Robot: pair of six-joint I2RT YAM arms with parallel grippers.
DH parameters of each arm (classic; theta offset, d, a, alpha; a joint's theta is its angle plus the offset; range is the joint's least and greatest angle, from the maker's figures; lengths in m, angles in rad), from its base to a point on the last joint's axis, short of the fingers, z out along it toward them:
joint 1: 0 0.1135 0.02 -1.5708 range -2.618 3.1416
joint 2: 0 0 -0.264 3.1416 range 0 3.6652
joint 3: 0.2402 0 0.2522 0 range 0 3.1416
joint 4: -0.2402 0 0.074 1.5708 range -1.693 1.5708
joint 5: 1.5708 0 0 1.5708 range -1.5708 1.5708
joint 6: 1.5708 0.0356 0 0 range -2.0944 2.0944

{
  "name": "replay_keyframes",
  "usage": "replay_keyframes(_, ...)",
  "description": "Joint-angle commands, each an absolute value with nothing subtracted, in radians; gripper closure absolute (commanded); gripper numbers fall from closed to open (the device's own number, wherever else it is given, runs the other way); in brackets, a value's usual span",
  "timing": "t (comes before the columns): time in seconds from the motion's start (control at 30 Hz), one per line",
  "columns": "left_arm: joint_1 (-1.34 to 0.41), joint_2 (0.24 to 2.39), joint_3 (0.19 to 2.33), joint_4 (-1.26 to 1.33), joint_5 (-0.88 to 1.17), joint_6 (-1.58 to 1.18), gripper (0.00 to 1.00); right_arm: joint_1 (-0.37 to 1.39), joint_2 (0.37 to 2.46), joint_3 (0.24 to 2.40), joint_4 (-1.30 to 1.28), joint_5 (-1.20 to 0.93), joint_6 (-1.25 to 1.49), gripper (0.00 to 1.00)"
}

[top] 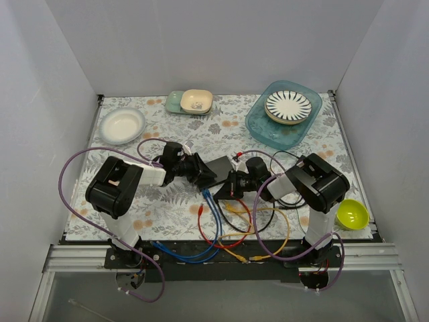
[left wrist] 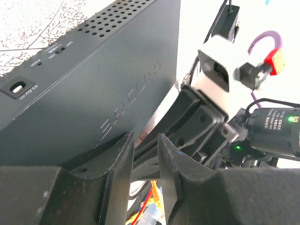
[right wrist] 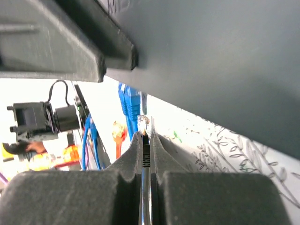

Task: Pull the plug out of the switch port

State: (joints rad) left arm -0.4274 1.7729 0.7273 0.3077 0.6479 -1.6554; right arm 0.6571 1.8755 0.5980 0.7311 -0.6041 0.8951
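The flat black switch box lies mid-table and fills the upper left of the left wrist view. My left gripper is at its left end, jaws a little apart with nothing between them, and the left finger lies against the box's edge. My right gripper is at the box's near edge, shut on a black cable with a clear plug at its fingertips. The plug sits just under the box, beside blue plugs. I cannot tell whether its tip is in a switch port; the sockets are hidden.
Red, yellow and blue cables lie in loops in front of the box. A white bowl is at the back left, a beige bowl on a green dish at the back, a striped plate on a teal tray at the back right, and a lime bowl at the near right.
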Motion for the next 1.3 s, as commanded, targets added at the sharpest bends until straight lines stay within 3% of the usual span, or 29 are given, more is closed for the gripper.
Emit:
replay_keyframes(0.0, -0.428, 1.822, 0.693, 0.227, 0.558, -1.629, 0.72, 0.673, 1.924, 0.529, 0.463, -0.560, 0.762, 0.99)
replay_keyframes(0.13, -0.426, 1.807, 0.696, 0.219, 0.543, -1.623, 0.72, 0.657, 1.782, 0.476, 0.442, -0.421, 0.787, 0.99)
replay_keyframes(0.3, -0.411, 1.789, 0.707, 0.192, 0.537, -1.608, 0.72, 0.612, 1.668, 0.541, 0.136, -0.163, 0.735, 0.99)
replay_keyframes(0.4, -0.397, 1.770, 0.713, 0.183, 0.535, -1.601, 0.72, 0.591, 1.618, 0.567, 0.141, -0.184, 0.690, 0.97)
replay_keyframes(0.43, -0.393, 1.764, 0.715, 0.183, 0.538, -1.600, 0.72, 0.591, 1.594, 0.581, 0.146, -0.204, 0.674, 0.84)
replay_keyframes(0.53, -0.380, 1.735, 0.715, 0.199, 0.548, -1.600, 0.71, 0.617, 1.542, 0.646, 0.156, -0.210, 0.660, 0.65)
replay_keyframes(0.63, -0.373, 1.701, 0.709, 0.232, 0.554, -1.608, 0.70, 0.641, 1.563, 0.745, 0.134, -0.245, 0.646, 0.58)
replay_keyframes(0.97, -0.362, 1.690, 0.733, 0.203, 0.543, -1.603, 0.69, 0.726, 1.769, 0.868, 0.186, -0.422, 0.649, 0.56)
replay_keyframes(1.27, -0.360, 1.716, 0.710, 0.178, 0.554, -1.588, 0.69, 0.767, 1.874, 0.821, 0.340, -0.482, 0.777, 0.59)
